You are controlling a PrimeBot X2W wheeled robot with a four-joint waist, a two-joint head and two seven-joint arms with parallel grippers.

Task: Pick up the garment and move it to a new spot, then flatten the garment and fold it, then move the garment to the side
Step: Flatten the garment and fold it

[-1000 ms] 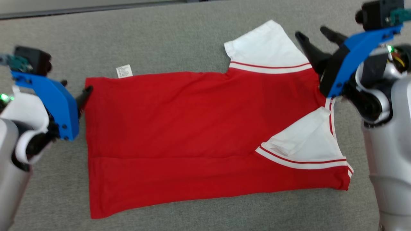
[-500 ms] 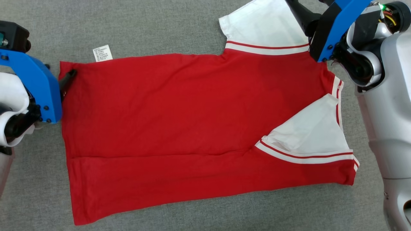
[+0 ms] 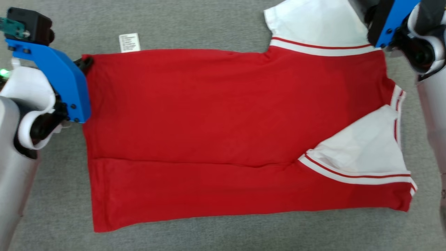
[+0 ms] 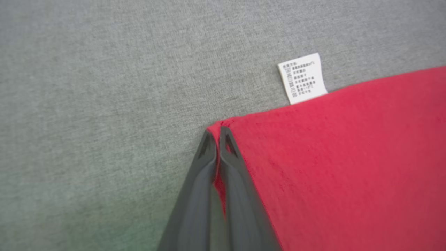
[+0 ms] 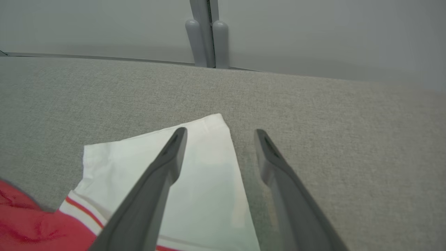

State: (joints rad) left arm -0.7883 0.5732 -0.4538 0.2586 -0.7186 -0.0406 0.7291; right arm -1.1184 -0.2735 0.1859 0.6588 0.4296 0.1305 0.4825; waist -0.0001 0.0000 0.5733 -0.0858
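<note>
- The garment (image 3: 226, 122), a red tee with white sleeves, lies spread across the grey surface (image 3: 191, 21), hem toward the robot's left and sleeves toward its right
- The left end effector (image 4: 218, 139) has its fingers pressed together on the far hem corner, with a sliver of red cloth pinched between them; that grip looks meant to anchor one end of the far edge for a fold or a tug flat
- The right end effector (image 5: 219, 137) stands with fingers apart, astride the outer edge of the far sleeve (image 5: 205, 195), one finger over white cloth and one over bare surface; I judge it is lining up for the matching pinch, with nothing clamped yet
- The body lies mostly smooth, with one long crease running parallel to the near edge
- The near sleeve (image 3: 362, 150) is turned in over the red, its striped band showing
- A white care label (image 3: 129, 42) pokes out beyond the far edge, near the pinched corner
</note>
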